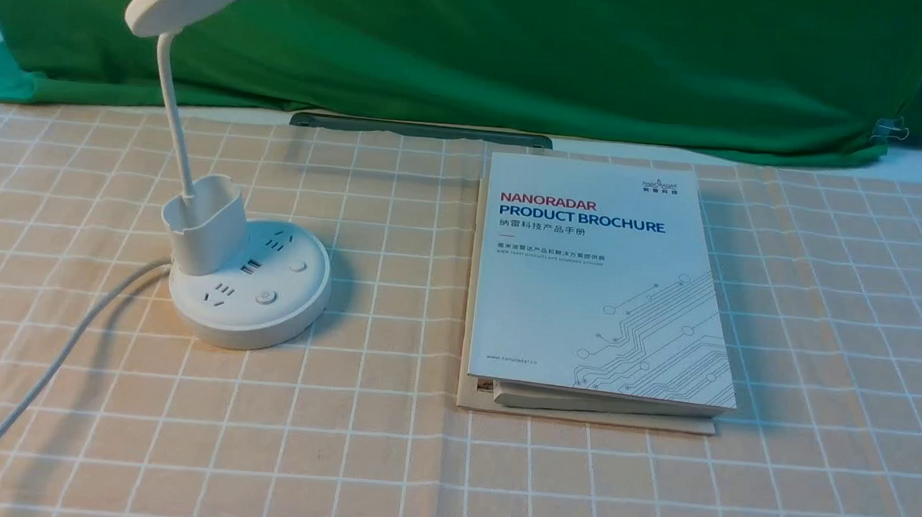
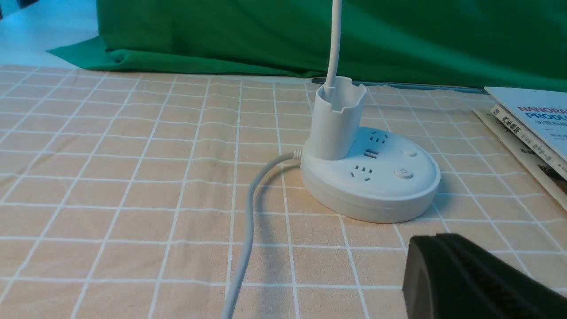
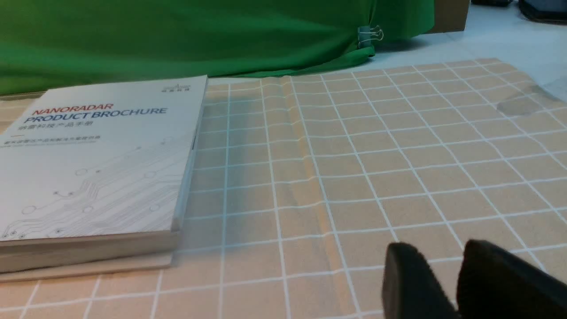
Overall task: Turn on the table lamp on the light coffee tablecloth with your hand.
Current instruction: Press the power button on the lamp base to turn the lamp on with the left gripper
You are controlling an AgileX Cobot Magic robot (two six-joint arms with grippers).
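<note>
Lamp (image 1: 246, 308) stands upright on the cloth (image 1: 382, 464), L side, apart from the books (image 1: 604, 301). Our L gripper (image 2: 436, 237) is fully closed, nothing held, near the base; R gripper (image 3: 432, 246) is slightly parted, also w/o anything. We'd judge the step is L reach to the power btn (image 2: 403, 173): come in above, tips down, press straight, light force, & keep clear of cup (image 2: 337, 124) & cord (image 2: 250, 221).
</note>
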